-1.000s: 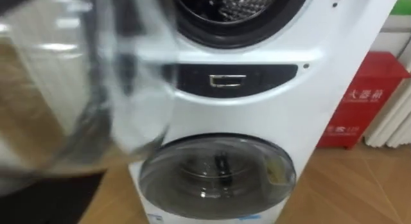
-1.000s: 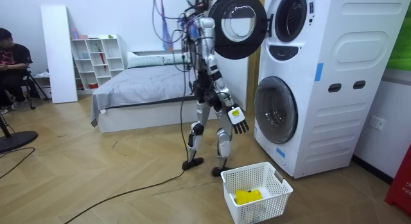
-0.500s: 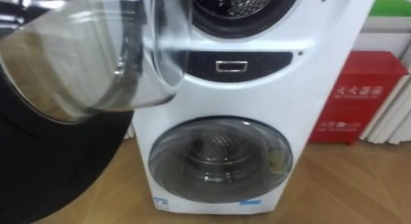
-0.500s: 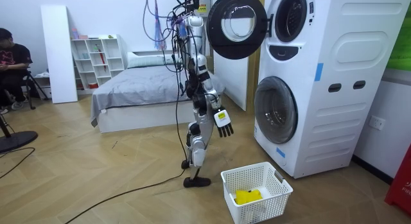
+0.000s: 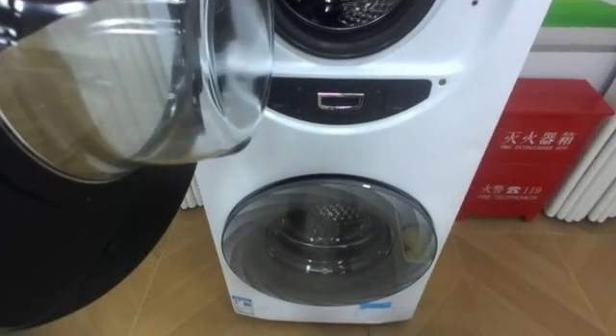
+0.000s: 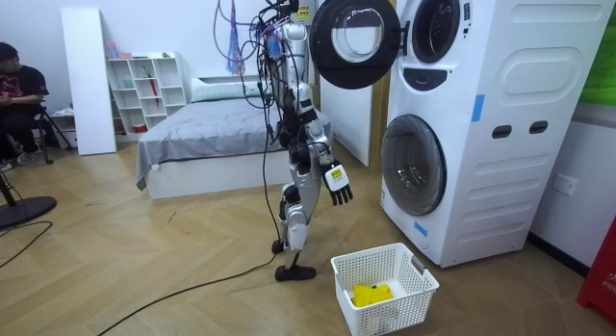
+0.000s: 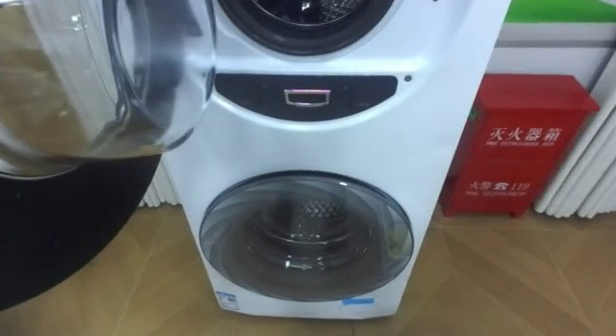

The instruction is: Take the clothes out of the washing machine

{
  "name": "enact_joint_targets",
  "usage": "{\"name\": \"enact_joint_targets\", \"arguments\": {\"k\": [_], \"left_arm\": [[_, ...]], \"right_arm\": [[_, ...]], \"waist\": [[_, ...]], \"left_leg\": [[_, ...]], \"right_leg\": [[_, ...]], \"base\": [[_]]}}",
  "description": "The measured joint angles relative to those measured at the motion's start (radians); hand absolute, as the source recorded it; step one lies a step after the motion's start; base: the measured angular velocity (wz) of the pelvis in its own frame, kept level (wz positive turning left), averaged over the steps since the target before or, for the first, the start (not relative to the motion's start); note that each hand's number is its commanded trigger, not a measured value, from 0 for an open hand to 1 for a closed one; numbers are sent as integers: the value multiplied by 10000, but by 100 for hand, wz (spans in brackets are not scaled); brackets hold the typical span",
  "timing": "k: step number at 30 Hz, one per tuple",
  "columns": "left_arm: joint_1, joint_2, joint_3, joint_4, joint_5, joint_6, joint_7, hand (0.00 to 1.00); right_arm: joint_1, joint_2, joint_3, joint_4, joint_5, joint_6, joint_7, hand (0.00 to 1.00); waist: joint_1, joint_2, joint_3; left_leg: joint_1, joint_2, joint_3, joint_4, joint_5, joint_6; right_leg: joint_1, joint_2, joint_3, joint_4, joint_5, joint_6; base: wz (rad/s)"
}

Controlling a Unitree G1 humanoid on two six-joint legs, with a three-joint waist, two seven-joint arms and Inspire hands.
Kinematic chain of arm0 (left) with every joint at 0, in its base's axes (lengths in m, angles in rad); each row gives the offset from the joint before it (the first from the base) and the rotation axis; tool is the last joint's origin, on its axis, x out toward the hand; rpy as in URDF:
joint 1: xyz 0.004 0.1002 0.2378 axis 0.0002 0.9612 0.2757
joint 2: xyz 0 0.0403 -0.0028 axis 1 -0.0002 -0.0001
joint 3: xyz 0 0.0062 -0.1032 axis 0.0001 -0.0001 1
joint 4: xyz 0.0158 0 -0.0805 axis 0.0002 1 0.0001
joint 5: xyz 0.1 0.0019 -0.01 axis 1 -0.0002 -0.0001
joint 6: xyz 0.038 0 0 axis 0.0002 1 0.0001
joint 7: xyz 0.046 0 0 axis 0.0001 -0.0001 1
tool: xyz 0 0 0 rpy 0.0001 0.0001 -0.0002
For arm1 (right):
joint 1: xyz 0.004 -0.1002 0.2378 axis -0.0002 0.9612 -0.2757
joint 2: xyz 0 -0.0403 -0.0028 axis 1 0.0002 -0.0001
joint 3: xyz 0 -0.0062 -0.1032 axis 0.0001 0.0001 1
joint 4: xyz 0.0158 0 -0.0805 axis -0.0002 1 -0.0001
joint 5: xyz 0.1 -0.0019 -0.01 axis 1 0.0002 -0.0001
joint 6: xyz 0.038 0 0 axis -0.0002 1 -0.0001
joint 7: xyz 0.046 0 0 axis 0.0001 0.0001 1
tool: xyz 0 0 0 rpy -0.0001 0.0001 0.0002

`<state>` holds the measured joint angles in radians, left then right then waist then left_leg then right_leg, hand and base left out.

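The stacked white washing machines (image 6: 472, 124) stand at the room view's right. The upper drum opening (image 5: 346, 9) shows at the top of the eye views, with bare metal inside and no cloth that I can make out. Its round door (image 6: 354, 38) is swung open, and the glass bowl of the door (image 5: 125, 86) bulges close in front of me at the left. I stand beside that door, facing the machines. My right hand (image 6: 337, 182) hangs low at my side, fingers spread and holding nothing. A yellow cloth (image 6: 372, 295) lies in the white basket (image 6: 409, 269) on the floor.
The lower machine's door (image 5: 327, 240) is closed. A red box (image 5: 529, 148) stands against the wall right of the machines. A bed (image 6: 212, 134) and white shelves (image 6: 144, 86) are behind me. A person (image 6: 19, 86) sits at the room view's far left.
I have stepped back from the machines toward the room view's left, and my right hand swung with me. The eye view shifted right; the door glass now sits steadier at the left.
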<state>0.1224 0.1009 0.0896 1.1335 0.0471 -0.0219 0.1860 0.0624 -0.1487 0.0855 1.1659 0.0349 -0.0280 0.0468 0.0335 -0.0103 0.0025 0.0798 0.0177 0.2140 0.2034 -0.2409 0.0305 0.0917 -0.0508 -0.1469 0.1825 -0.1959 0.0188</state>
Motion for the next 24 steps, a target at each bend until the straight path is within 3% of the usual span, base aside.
{"name": "enact_joint_targets", "arguments": {"k": [5,8,11,14,16,19,21,24], "left_arm": [[-12,54,326,124,-470,10,15,0],[-115,255,1043,-232,-575,41,88,0],[-758,879,1682,-495,-1141,87,547,0],[-1446,1524,2019,-1821,-1802,114,1098,0],[-1929,2004,2074,-2899,-1990,43,1556,0],[-2341,2253,2537,-4372,-1889,-32,1802,0],[-2483,2358,2723,-5585,-1701,1,2030,0],[-2665,2461,2789,-7921,-1555,4,2267,0]], "right_arm": [[38,-8,-147,1,-55,-19,-10,0],[31,-62,-740,-164,-162,-47,-20,0],[27,-186,-1122,-473,-387,-135,-132,0],[18,-422,-1568,-598,-432,-248,-249,0],[83,-547,-1596,-739,-643,-266,-337,0],[187,-472,-1837,-799,-928,-262,-315,0],[299,-448,-1864,-968,-1024,-259,-313,0],[355,-456,-1873,-1034,-1063,-256,-329,0]], "waist": [[-20,-18,23],[4,72,55],[-11,263,53],[3,548,11],[3,850,-35],[-15,1085,-101],[6,1096,-107],[25,981,-39]], "left_leg": [[6,-88,-194,6,1,1],[81,-96,-269,8,1,1],[177,-124,-343,9,2,0],[194,-151,-383,-1,5,7],[194,-157,-369,-11,11,16],[206,-160,-390,-65,14,18],[207,-151,-396,-72,17,13],[194,-164,-596,-84,16,12]], "right_leg": [[144,-21,-163,-138,1,1],[245,-14,-132,-172,2,4],[404,4,-106,-267,8,7],[427,-10,-76,-303,40,23],[378,-14,-27,-295,53,34],[337,3,27,-295,56,32],[299,20,52,-297,58,29],[271,29,67,-304,63,21]], "base": [[11],[5],[2],[-1],[-11],[-10],[-7],[-4]]}}
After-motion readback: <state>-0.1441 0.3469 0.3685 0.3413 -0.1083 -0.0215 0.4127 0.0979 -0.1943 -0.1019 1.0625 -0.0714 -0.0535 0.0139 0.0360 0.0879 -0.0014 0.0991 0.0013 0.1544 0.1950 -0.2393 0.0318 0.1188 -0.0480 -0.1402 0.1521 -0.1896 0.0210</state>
